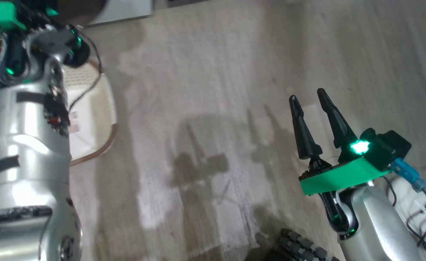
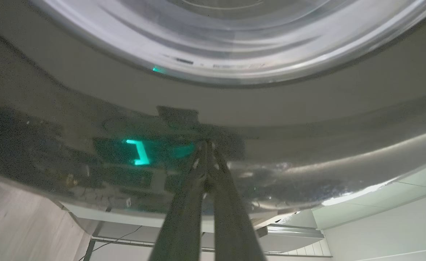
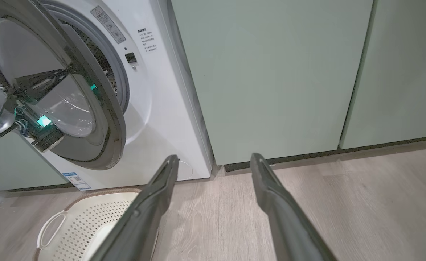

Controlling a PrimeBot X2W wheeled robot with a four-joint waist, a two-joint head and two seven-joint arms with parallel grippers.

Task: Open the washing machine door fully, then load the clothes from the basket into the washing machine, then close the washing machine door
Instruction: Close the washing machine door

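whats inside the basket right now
The basket visibly holds a white garment with a pinkish print. A finger of the right pincer covers part of it, so that part cannot be judged.

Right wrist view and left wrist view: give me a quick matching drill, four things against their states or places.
1 washing machine door
2 left gripper
3 right gripper
4 basket

A open, holding nothing
B on the floor before the washing machine
C shut, tips at the glossy rim
D swung out from the drum

Pairs: 1-D, 2-C, 3-A, 4-B
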